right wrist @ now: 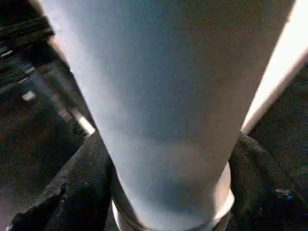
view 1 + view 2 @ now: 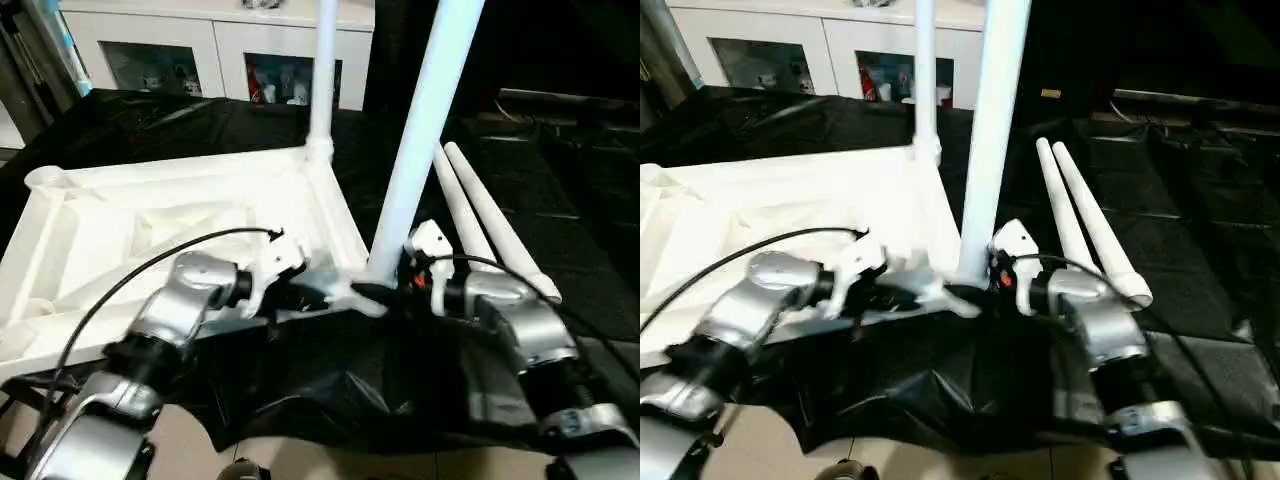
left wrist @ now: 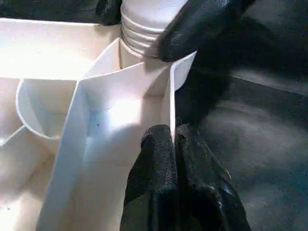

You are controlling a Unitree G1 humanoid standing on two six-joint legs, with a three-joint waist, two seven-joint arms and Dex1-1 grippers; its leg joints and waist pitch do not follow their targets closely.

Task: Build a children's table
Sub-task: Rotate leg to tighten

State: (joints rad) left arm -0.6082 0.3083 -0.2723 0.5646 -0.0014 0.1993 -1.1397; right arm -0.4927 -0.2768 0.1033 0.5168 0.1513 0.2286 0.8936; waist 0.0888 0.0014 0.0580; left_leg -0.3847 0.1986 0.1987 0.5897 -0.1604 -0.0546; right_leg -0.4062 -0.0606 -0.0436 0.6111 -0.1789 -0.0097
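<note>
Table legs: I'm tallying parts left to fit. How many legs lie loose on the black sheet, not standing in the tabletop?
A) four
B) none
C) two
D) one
C: two loose legs lie side by side on the black sheet at the robot's right, while one leg stands at the far corner of the tabletop and another leg stands at the near corner by the right gripper.

surface: black sheet (image 2: 560,190) | on it: upturned white tabletop (image 2: 150,230) | two loose white legs (image 2: 490,225) side by side, just right of tabletop
</note>
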